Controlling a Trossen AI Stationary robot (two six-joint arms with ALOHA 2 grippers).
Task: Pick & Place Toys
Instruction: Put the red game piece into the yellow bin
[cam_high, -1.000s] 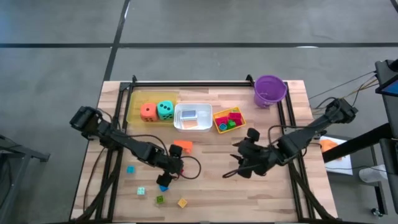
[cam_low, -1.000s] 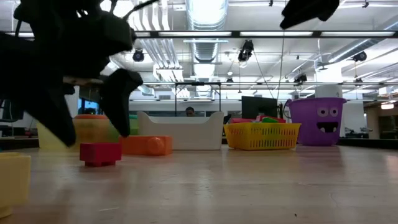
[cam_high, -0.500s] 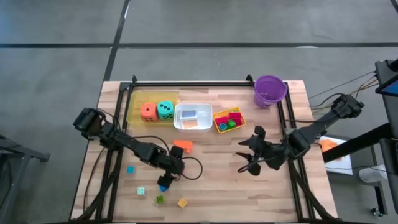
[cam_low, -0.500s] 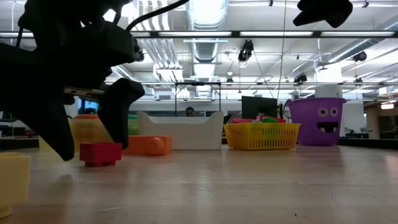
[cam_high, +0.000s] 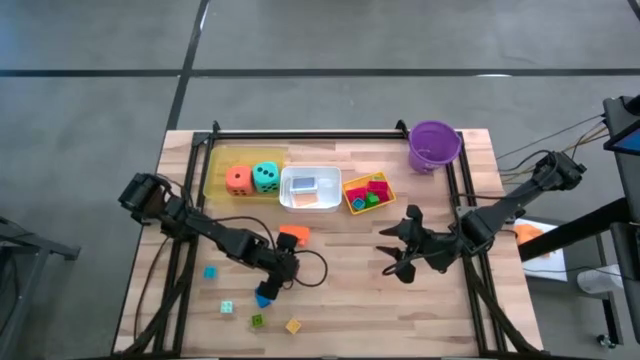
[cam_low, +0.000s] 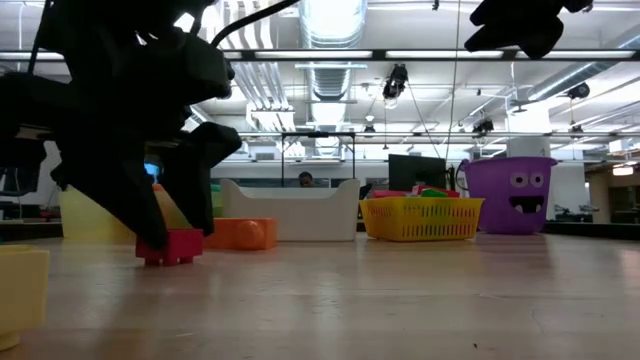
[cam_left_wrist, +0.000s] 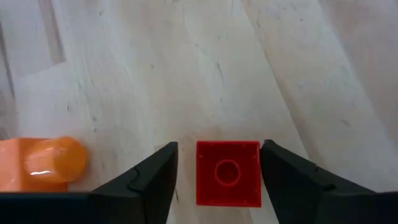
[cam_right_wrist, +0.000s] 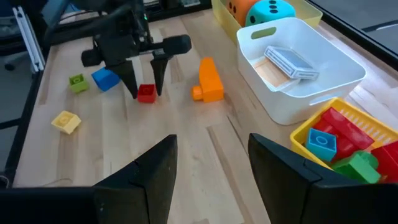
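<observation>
We judge the red block (cam_left_wrist: 228, 173) light, rigid and slick-sided, so our spread left pincer (cam_left_wrist: 217, 180) should pinch its flat flanks.

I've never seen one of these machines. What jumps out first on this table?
The left gripper stands open around a small red block lying on the table, with an orange block beside it. Along the far edge sit a yellow tray holding two dice, a white tray, a yellow basket and a purple bucket. The right gripper waits mid-table, open.
</observation>
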